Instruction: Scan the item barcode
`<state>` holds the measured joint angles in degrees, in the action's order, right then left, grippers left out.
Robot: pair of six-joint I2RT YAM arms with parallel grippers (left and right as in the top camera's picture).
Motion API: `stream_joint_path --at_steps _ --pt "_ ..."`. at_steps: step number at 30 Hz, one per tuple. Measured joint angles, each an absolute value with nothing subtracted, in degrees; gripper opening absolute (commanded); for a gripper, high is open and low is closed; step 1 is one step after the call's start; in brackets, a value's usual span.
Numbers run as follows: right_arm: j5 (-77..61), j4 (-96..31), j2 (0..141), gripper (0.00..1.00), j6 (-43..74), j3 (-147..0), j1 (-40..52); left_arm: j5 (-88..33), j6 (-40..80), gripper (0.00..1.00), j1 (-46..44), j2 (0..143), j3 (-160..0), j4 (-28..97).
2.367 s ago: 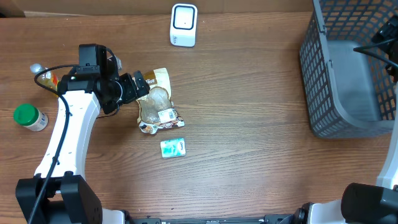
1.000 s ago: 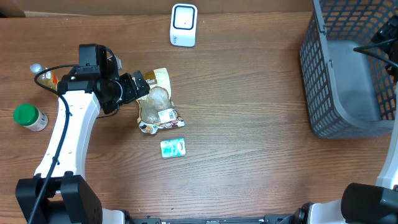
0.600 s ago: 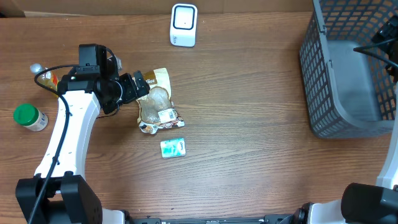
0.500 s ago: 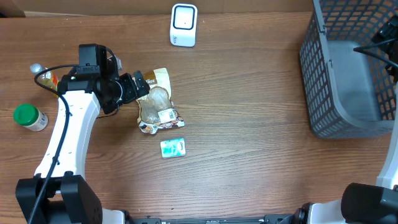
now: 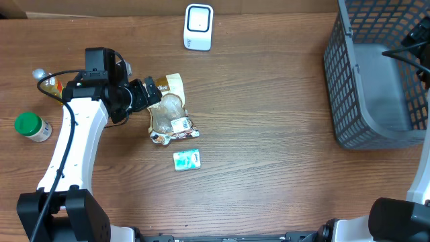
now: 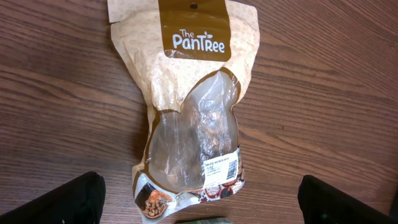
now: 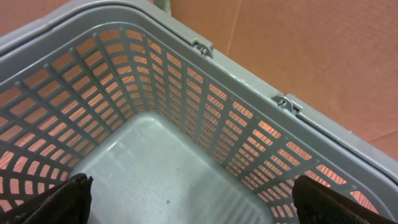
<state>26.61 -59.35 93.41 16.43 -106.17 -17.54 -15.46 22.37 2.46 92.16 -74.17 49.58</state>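
Looks straight down on a tan snack pouch (image 6: 186, 93) lying flat on the wooden table (image 6: 323, 93), with its brown "The PanTree" band and hang hole at 12 o'clock. Shows brownish contents through a clear window at centre. Bears a white label (image 6: 221, 168) at 5 o'clock of that window. Catches the left gripper (image 6: 202, 200), dark tips at 7 and 5 o'clock, spread wide, touching nothing.

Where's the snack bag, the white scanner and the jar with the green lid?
PanTree snack bag (image 6: 193, 134), left wrist view, on its clear window.
white scanner (image 5: 198, 25), overhead view, on its front face.
green-lidded jar (image 5: 28, 124), overhead view, on its lid.
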Motion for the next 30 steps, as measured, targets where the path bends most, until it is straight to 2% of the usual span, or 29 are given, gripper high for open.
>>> stream_joint_path --at_steps 30 --pt "26.61 -59.35 93.41 1.00 16.43 -106.17 -17.52 -13.78 22.37 1.00 2.46 92.16 -74.17 48.60"
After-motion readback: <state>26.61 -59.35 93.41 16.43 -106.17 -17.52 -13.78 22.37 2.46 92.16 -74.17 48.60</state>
